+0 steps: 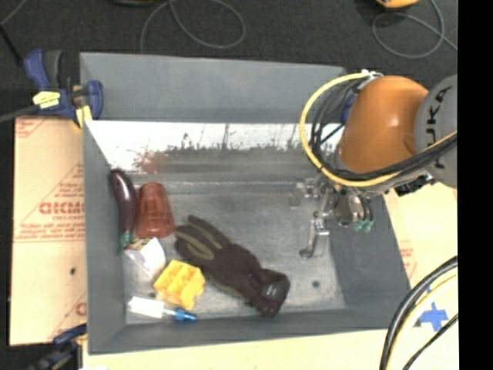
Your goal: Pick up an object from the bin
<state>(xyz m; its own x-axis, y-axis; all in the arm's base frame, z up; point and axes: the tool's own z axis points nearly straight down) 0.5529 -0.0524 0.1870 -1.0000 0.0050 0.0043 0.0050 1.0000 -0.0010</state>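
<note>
At the right side of the bin (231, 83), the gripper (314, 237) was found low over bare grey floor, with nothing noted in its grasp. How far it was opened could not be told. No object was seen lifted, and the pick was judged not yet begun. All objects were recorded at the left and lower left, apart from the gripper. A dark glove (231, 264) lay nearest. A yellow block (179, 282) lay beside it, an aubergine (123, 199) and a red-brown cup (154, 210) by the left wall, and a white packet (146, 257) and marker (158, 309) near the corner. A leftward move, closing and lift were judged outstanding.
</note>
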